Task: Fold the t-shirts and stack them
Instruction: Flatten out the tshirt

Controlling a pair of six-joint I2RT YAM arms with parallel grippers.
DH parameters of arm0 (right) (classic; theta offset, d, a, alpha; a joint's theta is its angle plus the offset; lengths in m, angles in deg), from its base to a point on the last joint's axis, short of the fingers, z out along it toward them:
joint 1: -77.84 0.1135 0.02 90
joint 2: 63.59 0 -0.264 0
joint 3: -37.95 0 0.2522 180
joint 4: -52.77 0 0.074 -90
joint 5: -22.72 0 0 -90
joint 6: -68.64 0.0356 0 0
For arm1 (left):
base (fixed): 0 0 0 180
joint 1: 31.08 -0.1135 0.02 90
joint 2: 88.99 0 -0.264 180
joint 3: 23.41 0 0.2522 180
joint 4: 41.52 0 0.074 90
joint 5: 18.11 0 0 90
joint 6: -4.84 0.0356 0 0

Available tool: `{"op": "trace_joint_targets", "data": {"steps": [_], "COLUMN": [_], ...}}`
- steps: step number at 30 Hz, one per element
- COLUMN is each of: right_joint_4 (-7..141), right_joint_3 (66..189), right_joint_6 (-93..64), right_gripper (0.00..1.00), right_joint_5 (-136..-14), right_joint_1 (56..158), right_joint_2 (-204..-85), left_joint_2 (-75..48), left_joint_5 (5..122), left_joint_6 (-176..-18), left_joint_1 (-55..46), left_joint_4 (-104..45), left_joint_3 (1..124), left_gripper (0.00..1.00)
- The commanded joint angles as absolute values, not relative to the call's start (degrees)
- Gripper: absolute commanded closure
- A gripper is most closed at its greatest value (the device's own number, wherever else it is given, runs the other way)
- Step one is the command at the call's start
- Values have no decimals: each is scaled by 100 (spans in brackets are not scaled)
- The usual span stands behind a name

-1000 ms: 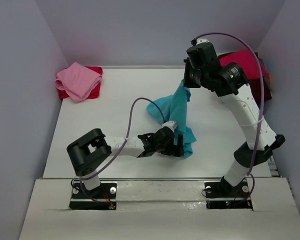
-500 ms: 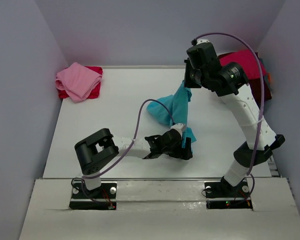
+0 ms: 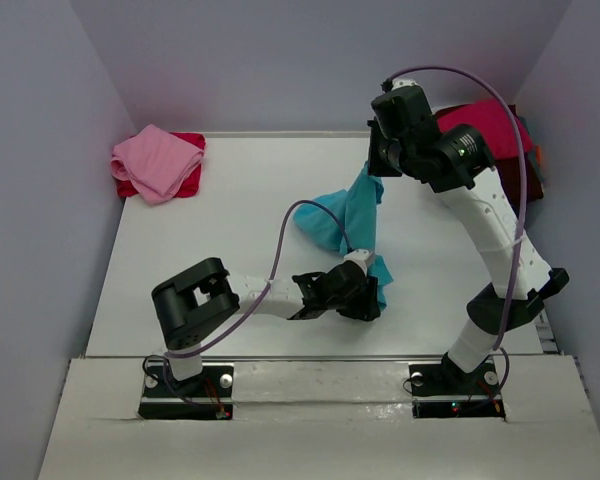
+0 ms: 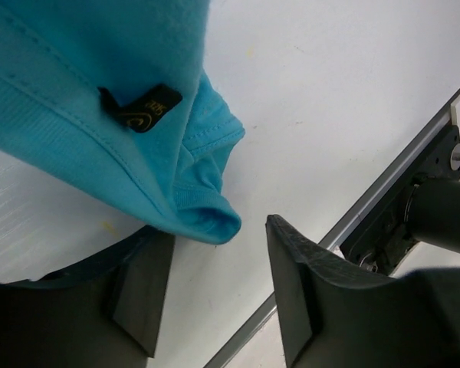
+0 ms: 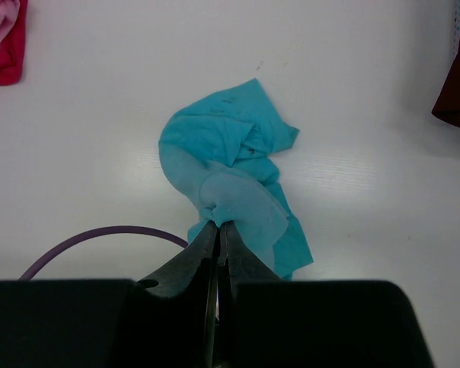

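The turquoise t-shirt [image 3: 350, 222] hangs bunched from my right gripper [image 3: 378, 165], which is shut on a pinch of its cloth [image 5: 230, 203] and holds it up; the lower part trails on the table. My left gripper [image 3: 372, 297] is low at the shirt's near end, jaws open. In the left wrist view a rolled hem corner [image 4: 207, 222] with a black label [image 4: 142, 107] lies just ahead of the gap between the fingers [image 4: 299, 284], not clamped. A folded pink shirt [image 3: 158, 160] lies on a red one [image 3: 188, 178] at the far left.
A pile of crimson [image 3: 485, 122] and dark maroon [image 3: 525, 180] shirts sits at the far right behind the right arm. The table's metal front edge [image 4: 383, 192] runs close to the left gripper. A purple cable [image 3: 310, 215] loops over the table.
My left gripper has moved slightly right at the shirt's near hem end. The right gripper holds the shirt up in the same place.
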State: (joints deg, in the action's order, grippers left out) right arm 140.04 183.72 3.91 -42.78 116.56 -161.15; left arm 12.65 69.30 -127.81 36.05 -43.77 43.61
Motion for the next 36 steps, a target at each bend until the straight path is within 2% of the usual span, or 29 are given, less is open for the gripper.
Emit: {"op": "trace_joint_targets", "data": {"steps": [1, 5, 6, 12, 15, 22, 36], "right_joint_4": [13860, 13851, 13834, 13825, 13834, 13842, 13807], "right_joint_3": [18329, 18267, 18258, 18223, 18250, 18232, 18197], "right_joint_6": [342, 342, 351, 333, 325, 316, 325], "right_gripper": [93, 93, 93, 93, 93, 93, 93], "right_joint_5": [-4126, -4117, -4100, -4100, -4100, -4073, -3933], "right_joint_1": [11704, 11704, 11704, 11704, 11704, 11704, 11704], "right_joint_2": [-15983, -15948, -15939, -15931, -15948, -15939, -15895], "left_joint_2": [1322, 1384, 1384, 1489, 1481, 1498, 928], "left_joint_5": [7048, 7004, 6996, 6952, 6952, 6934, 7452], "left_joint_6": [-12787, -12778, -12770, -12779, -12778, -12761, -12673], "left_joint_1": [3651, 3651, 3651, 3651, 3651, 3651, 3651], "left_joint_4": [-4472, -4437, -4446, -4472, -4481, -4446, -4033], "left_joint_3": [4590, 4643, 4643, 4660, 4643, 4660, 4546], "left_gripper": [42, 48, 53, 59, 77, 94, 94]}}
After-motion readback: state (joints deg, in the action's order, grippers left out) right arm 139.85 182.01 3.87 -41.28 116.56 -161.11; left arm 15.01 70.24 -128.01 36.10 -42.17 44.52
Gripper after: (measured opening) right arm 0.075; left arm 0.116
